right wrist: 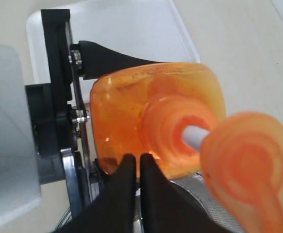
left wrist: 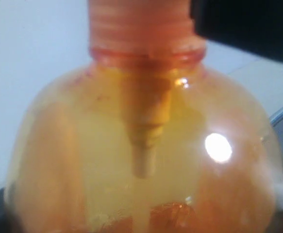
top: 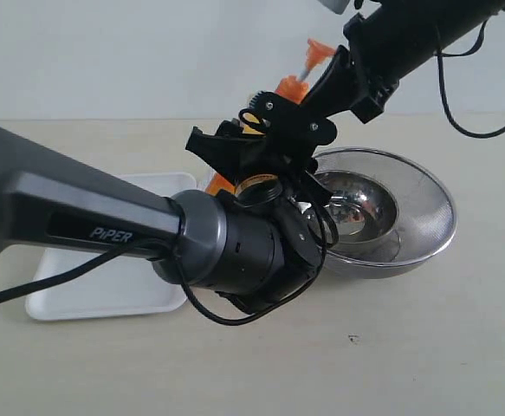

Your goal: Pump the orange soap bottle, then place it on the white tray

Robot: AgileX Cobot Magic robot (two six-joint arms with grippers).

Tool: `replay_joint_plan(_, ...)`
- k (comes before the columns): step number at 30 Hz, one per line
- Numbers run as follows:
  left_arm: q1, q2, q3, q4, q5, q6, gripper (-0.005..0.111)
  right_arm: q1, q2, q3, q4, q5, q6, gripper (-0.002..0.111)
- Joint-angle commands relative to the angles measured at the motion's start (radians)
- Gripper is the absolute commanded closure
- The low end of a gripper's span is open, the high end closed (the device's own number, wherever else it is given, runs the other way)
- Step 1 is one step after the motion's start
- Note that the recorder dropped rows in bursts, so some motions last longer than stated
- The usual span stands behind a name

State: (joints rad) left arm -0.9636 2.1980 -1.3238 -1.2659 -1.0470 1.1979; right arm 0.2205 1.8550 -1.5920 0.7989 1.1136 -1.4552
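The orange soap bottle (right wrist: 126, 111) is held tilted above the table between the white tray (top: 87, 295) and the bowls, and my left gripper (top: 245, 149) is shut on its body. One black left finger (right wrist: 109, 58) lies against the bottle's side. The bottle's translucent shoulder (left wrist: 146, 160) fills the left wrist view. Its orange pump head (right wrist: 250, 165) sits raised on the white stem (right wrist: 194, 136). My right gripper (right wrist: 137, 162) is shut with nothing in it, its tips beside the bottle's neck, below and to one side of the pump head (top: 319, 52).
A steel mesh bowl (top: 443, 212) with a smaller steel bowl (top: 369, 208) inside it stands right of the bottle, close to it. My left arm's thick body (top: 105, 225) crosses above the tray in the exterior view. Bare tabletop (top: 365, 364) lies in front.
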Motion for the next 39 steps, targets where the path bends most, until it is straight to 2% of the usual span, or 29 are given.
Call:
replay_joint_plan(1, -0.002, -0.021, -0.014, 0.052, -0.056, 0.008, 0.102, -0.001, -0.063, -0.001, 0.0, 0.029, 0.003, 0.108)
replay_joint_plan(10, -0.002, -0.021, -0.014, 0.052, -0.056, 0.008, 0.102, -0.001, -0.173, -0.001, -0.041, -0.004, 0.007, 0.108)
replay_joint_plan(18, -0.002, -0.021, -0.014, 0.052, -0.056, 0.008, 0.102, -0.001, -0.17, -0.001, -0.052, -0.349, 0.011, 0.108)
replay_joint_plan(25, -0.002, -0.021, -0.014, 0.052, -0.056, 0.008, 0.102, -0.001, -0.088, -0.001, -0.052, -0.332, 0.011, 0.108)
replay_joint_plan(39, -0.002, -0.021, -0.014, 0.052, -0.056, 0.01, 0.102, -0.001, -0.089, -0.001, -0.081, -0.261, 0.053, 0.108)
